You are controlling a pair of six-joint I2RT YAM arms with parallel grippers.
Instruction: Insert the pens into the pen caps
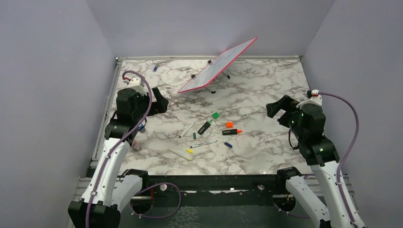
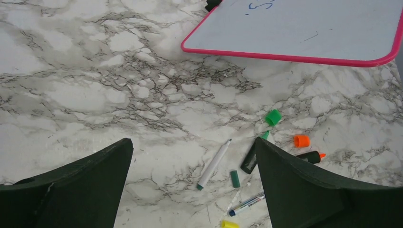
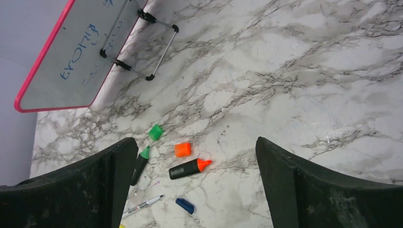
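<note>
L pincer (image 2: 192, 142) & R pincer (image 3: 195, 140) both wide open, empty. Orange pen (image 1: 231, 131) lies left-right, tip right; green pen (image 1: 205, 127) diagonal, tip far-right.

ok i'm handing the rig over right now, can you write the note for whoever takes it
Left end effector: open, empty, hovering left of the pens.
Right end effector: open, empty, hovering to their right.
Things: green highlighter, orange highlighter and thin white pens lie scattered in the middle. Green cap, orange cap and dark blue cap lie loose beside them.
Done: no pen capped yet.
Left: all of them.
</note>
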